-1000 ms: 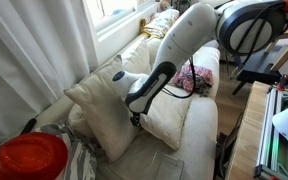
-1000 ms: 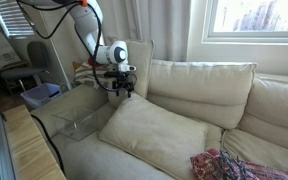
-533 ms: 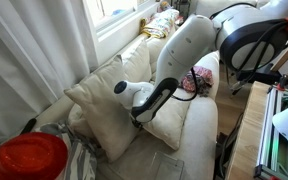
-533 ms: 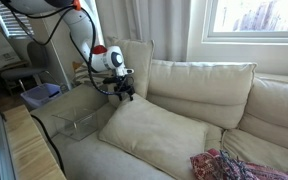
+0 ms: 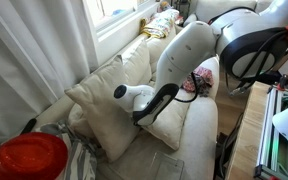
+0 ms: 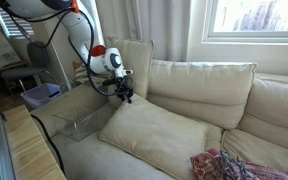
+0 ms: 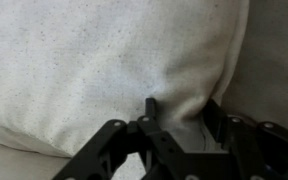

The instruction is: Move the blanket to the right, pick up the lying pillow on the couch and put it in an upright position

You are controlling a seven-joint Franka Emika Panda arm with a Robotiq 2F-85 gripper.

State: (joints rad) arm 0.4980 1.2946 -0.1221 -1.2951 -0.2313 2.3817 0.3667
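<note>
Wrist view: your gripper (image 7: 180, 108) straddles a corner of the pillow (image 7: 84, 60), with fabric bunched between its 2 fingers (image 7: 150, 103); you cannot tell whether it is clamped. The pillow lies flat on the couch (image 6: 209, 85) seat, right beside the blanket (image 6: 234, 165).

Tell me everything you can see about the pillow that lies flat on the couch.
The pillow is a square, plain, cream-white cushion of soft fabric with a fine weave, the same colour as the couch. It lies flat on the seat, turned a little askew, with light wrinkles on its top face. At one corner the hand straddles it. In the wrist view the fingers are around a fold of the fabric, and creases run out from that spot.
</note>
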